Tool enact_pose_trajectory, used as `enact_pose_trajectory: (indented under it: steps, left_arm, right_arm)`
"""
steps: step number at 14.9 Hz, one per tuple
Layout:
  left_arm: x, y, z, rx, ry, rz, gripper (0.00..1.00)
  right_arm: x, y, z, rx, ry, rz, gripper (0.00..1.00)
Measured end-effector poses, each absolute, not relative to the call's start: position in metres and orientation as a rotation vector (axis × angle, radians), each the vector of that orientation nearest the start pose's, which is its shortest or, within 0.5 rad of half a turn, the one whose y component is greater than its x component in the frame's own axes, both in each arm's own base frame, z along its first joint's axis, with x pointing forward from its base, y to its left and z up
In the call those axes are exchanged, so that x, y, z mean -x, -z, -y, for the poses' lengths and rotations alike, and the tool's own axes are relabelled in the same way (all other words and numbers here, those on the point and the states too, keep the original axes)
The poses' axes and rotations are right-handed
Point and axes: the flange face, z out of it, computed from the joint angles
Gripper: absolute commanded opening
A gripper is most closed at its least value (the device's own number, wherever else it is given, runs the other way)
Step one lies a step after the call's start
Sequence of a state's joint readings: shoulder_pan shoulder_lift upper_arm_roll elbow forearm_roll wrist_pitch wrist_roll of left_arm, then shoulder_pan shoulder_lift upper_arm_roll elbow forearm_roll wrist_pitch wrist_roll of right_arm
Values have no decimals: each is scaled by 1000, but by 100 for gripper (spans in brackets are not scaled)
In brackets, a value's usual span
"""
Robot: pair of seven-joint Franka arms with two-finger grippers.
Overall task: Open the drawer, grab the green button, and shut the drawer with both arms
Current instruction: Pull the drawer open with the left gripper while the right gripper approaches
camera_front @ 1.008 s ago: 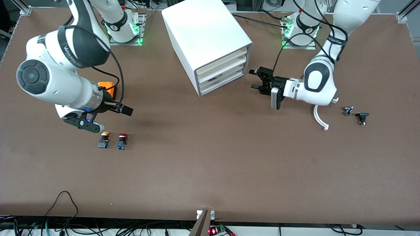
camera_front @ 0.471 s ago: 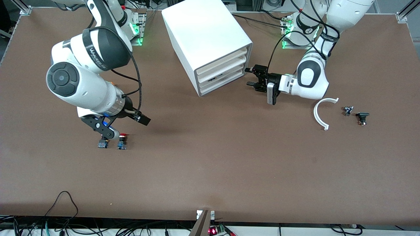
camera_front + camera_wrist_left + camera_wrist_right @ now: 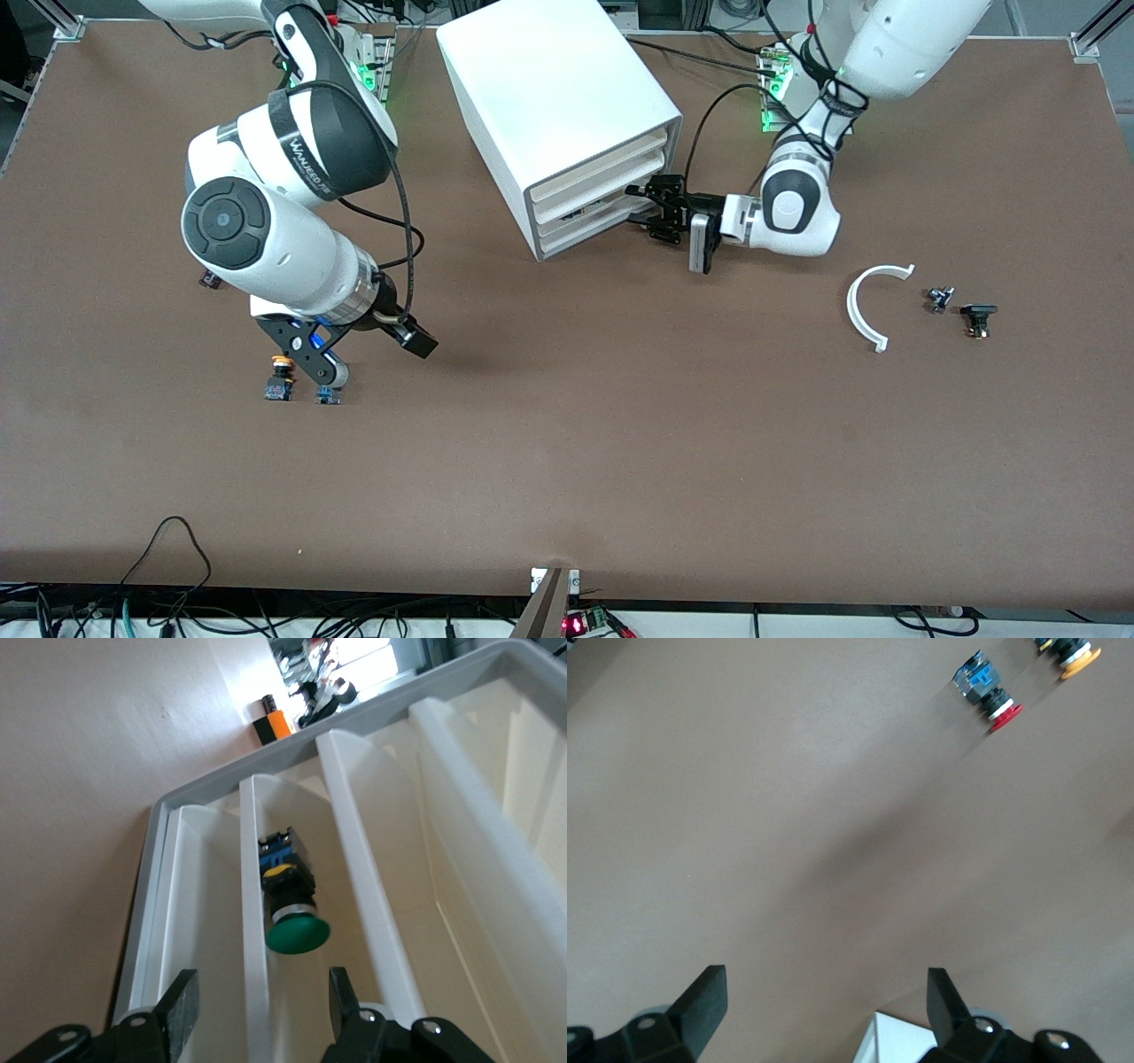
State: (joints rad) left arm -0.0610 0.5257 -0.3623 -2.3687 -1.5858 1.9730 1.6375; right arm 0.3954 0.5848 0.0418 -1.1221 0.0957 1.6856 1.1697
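The white cabinet (image 3: 549,80) stands at the table's back middle, with its stacked drawer fronts facing the left arm's end. The lowest drawer (image 3: 592,236) looks shut. My left gripper (image 3: 640,206) is open right at the lower drawer fronts; in the left wrist view (image 3: 261,994) its fingers straddle a white drawer front. The green button (image 3: 297,935) lies on its side inside a low drawer, seen over the drawer's front. My right gripper (image 3: 409,338) is open and empty, high over bare table; it also shows in the right wrist view (image 3: 824,992).
A yellow-capped button (image 3: 281,377) and a red-capped one (image 3: 992,695), partly hidden under my right hand in the front view, stand beside my right gripper. A white curved piece (image 3: 864,306) and two small black parts (image 3: 939,299) (image 3: 977,317) lie toward the left arm's end.
My left gripper has moved in from the open table to the cabinet's drawer fronts. My right arm has swung toward the table's middle, and its hand now covers most of the red-capped button.
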Motion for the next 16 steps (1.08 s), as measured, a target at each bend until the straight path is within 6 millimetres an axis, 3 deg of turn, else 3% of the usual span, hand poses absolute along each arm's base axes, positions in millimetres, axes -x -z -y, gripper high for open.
enact_pose_trajectory:
  steps: [3, 4, 5, 8, 16]
  left_arm:
    - [-360, -106, 263, -1682, -55, 501, 61]
    - [-360, -106, 263, -1682, -57, 499, 52]
    - [-361, -106, 262, -1682, -59, 498, 33]
    - [-361, -106, 262, -1681, -61, 499, 16]
    - [-361, -110, 264, -1676, -65, 505, 0]
  right_arm:
    - [-655, -470, -321, 2802, -122, -1207, 100]
    - [-654, -469, -326, 2785, -115, -1233, 100]
    - [-655, -467, -330, 2766, -108, -1258, 100]
    - [-653, -466, -341, 2725, -93, -1311, 100]
    - [-644, -472, -376, 2540, -116, -1473, 100]
